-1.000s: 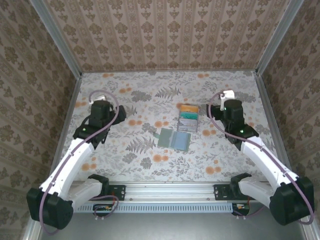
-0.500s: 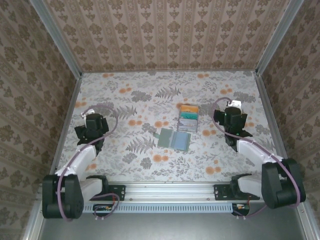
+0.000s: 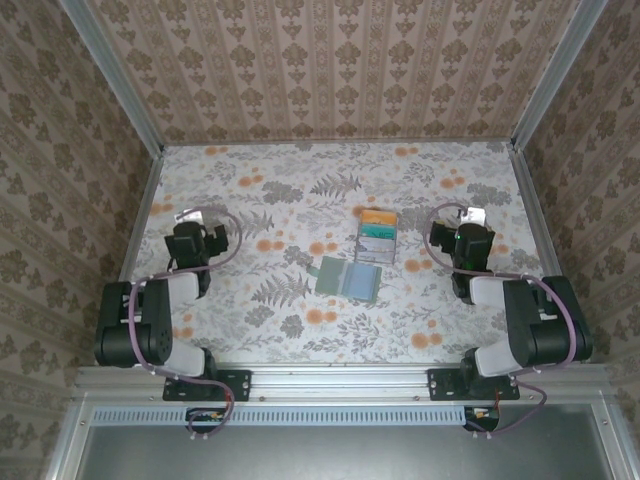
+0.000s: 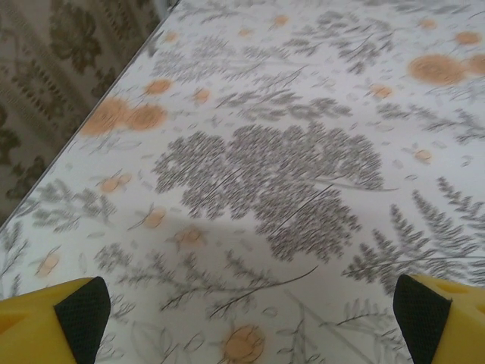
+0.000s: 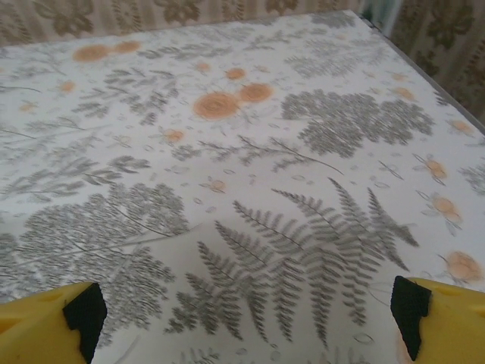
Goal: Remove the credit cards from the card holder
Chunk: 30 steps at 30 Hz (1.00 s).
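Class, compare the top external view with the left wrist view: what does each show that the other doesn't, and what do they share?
Top external: the card holder lying open mid-table, the credit cards stacked just beyond it, and the left arm and right arm folded near the sides. Left wrist: a close look at the left gripper, its yellow fingers with black pads spread wide, nothing between them. Shared: the floral table.

There is one card holder [image 3: 347, 279]. The credit cards [image 3: 377, 236] make one stack with at least three showing: one orange, one teal, one pale grey; the exact count cannot be told. There are two arms [image 3: 135, 325] and two grippers, the left gripper [image 4: 250, 311] and the right gripper [image 5: 248, 311], each with two fingers [image 4: 30, 322].
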Each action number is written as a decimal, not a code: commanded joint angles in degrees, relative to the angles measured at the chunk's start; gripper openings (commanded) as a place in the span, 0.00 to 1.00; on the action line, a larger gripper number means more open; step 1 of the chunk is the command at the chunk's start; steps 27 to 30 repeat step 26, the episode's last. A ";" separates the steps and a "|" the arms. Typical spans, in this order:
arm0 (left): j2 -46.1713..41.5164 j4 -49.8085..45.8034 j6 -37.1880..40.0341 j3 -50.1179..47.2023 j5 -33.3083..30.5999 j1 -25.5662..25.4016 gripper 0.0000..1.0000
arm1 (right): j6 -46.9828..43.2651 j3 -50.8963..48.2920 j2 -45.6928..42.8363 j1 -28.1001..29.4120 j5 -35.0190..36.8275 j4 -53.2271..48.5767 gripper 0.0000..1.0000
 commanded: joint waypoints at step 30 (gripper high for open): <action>3.99 11.17 6.09 -1.53 9.51 -0.67 1.00 | -2.83 0.38 3.88 0.68 -4.28 7.53 1.00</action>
